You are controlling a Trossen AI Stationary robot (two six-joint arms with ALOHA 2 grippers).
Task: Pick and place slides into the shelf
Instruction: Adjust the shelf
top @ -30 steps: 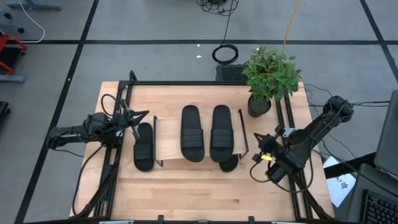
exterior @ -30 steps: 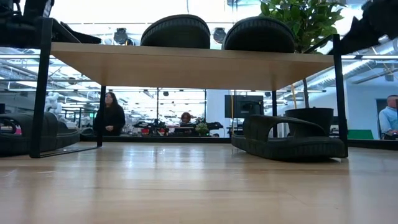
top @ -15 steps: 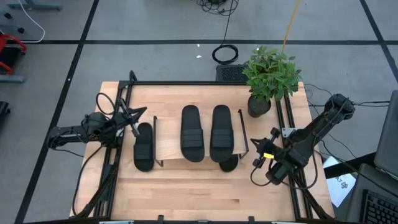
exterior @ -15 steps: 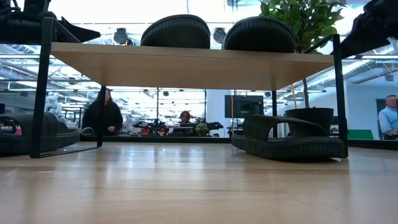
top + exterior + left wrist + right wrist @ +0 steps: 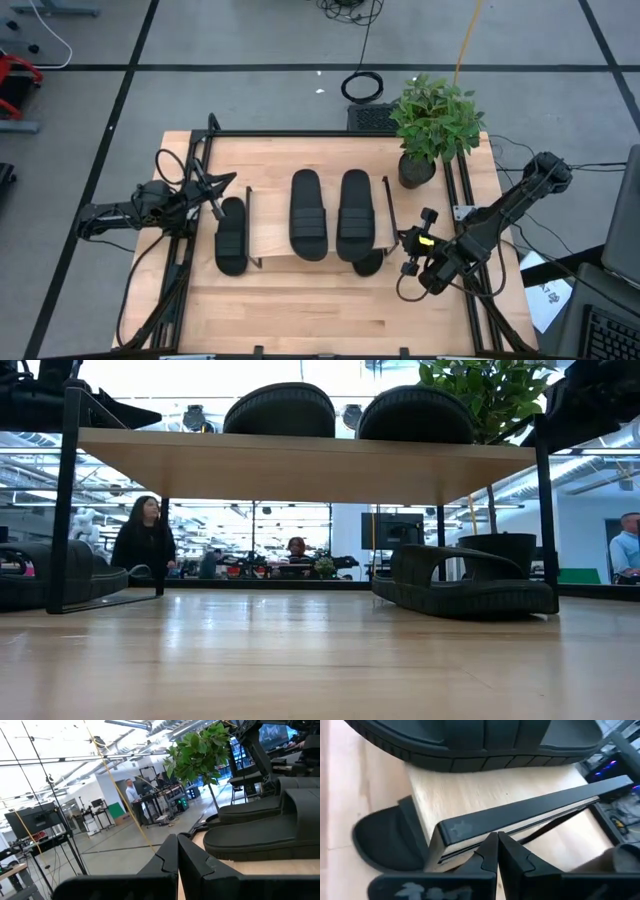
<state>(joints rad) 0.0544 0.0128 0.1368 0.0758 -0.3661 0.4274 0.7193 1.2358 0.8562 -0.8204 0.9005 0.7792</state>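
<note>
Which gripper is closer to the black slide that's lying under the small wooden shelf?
The right. The right gripper hovers just off the shelf's right end, beside the black slide under it. The left gripper is beyond the shelf's far end, over another slide.

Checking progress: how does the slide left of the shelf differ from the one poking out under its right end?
The left slide lies fully exposed on the table, outside the shelf; the right slide sits under the shelf, mostly hidden from above. Both are black and rest on the table.

Matt black slides [image 5: 307,214], wooden shelf [image 5: 268,235]
</note>
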